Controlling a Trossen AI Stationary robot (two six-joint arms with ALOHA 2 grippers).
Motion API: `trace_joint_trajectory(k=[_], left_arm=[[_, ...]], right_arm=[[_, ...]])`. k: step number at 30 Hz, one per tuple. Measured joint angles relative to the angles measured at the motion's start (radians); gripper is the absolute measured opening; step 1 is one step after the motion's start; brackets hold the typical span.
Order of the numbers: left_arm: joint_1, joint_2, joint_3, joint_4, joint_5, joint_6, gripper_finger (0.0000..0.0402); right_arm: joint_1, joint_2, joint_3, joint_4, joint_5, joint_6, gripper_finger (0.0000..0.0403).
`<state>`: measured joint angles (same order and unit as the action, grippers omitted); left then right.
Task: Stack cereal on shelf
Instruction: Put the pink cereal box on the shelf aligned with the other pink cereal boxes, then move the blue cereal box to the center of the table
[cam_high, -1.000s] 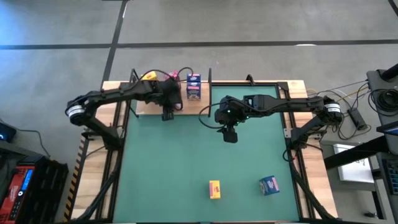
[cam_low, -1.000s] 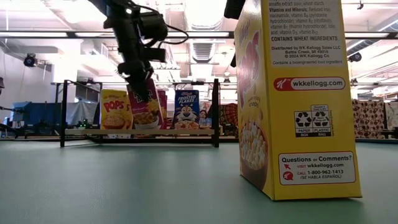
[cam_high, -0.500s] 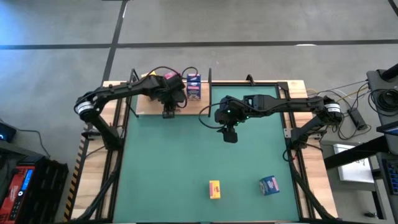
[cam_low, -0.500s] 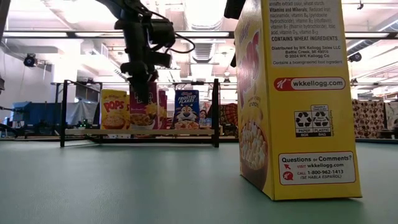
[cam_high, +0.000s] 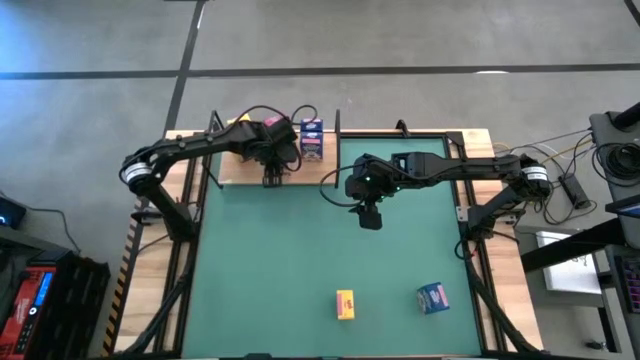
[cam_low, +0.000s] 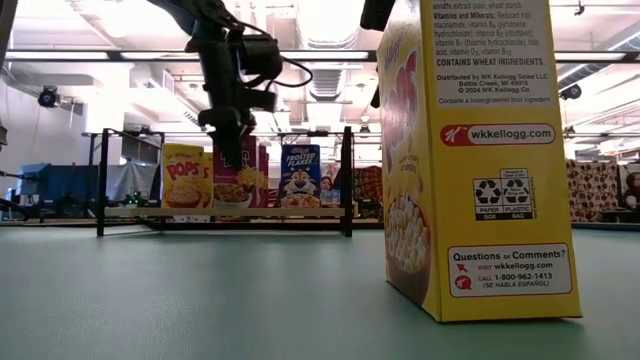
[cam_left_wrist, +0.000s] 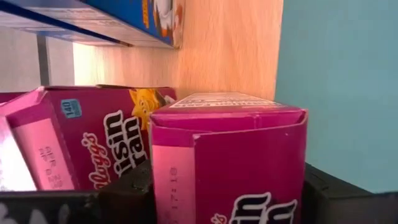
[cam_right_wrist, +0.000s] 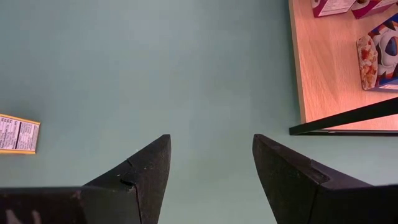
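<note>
While I am working at the far edge of the green mat (cam_high: 330, 240), the shelf (cam_high: 245, 170) is sitting at about eleven o'clock on the table, its pale board framed by black uprights. My left gripper (cam_high: 271, 178) is hanging over the shelf's front edge with its fingers opened around a pink box (cam_left_wrist: 230, 162), which I have let go upright just beside another pink box (cam_left_wrist: 74, 143) already standing there. A blue box (cam_high: 311, 140) is standing at the shelf's one o'clock end and a yellow Pops box (cam_low: 185, 177) at the other end. My right gripper (cam_high: 369, 215) is hovering over the mat's middle with its fingers apart and nothing between them. Two boxes are waiting on the mat: a yellow box (cam_high: 344, 303) at six o'clock and a second blue box (cam_high: 432, 297) at about five o'clock, well apart from the shelf.

I am judging the risk to be in drawing the gripper away. The pink box is standing close against its neighbour, so a slight bump could knock that one over, and a box placed too near the front edge could tip onto the mat.

Readable print: "Pops" on the yellow shelf box, "Frosted Flakes" on the blue one, and on the near yellow box in the low view "wkkellogg.com", "Questions or Comments?" and "1-800-962-1413".
</note>
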<state>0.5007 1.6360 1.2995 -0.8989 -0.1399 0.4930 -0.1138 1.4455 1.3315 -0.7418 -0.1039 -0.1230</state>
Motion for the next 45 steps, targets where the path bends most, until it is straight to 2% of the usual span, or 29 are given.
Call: trace_joint_trajectory(k=[12,24,32,42,45], left_arm=[[0.001,-0.005,0.034,-0.022,0.0,0.004,0.0186],[0.001,-0.006,0.093,-0.141,-0.006,-0.003,0.0215],[0.001,-0.017,0.178,-0.206,-0.008,-0.01,0.0218],[-0.003,-0.023,0.287,-0.335,-0.007,-0.089,0.0218],[-0.02,-0.04,0.291,-0.359,0.05,-0.191,0.0218]], right_arm=[[0.0,0.0,0.0,0.0,0.0,0.0,0.0216],[0.0,0.0,0.0,0.0,0.0,0.0,0.0217],[0.0,0.0,0.0,0.0,0.0,0.0,0.0216],[0.0,0.0,0.0,0.0,0.0,0.0,0.0216],[0.0,0.0,0.0,0.0,0.0,0.0,0.0217]])
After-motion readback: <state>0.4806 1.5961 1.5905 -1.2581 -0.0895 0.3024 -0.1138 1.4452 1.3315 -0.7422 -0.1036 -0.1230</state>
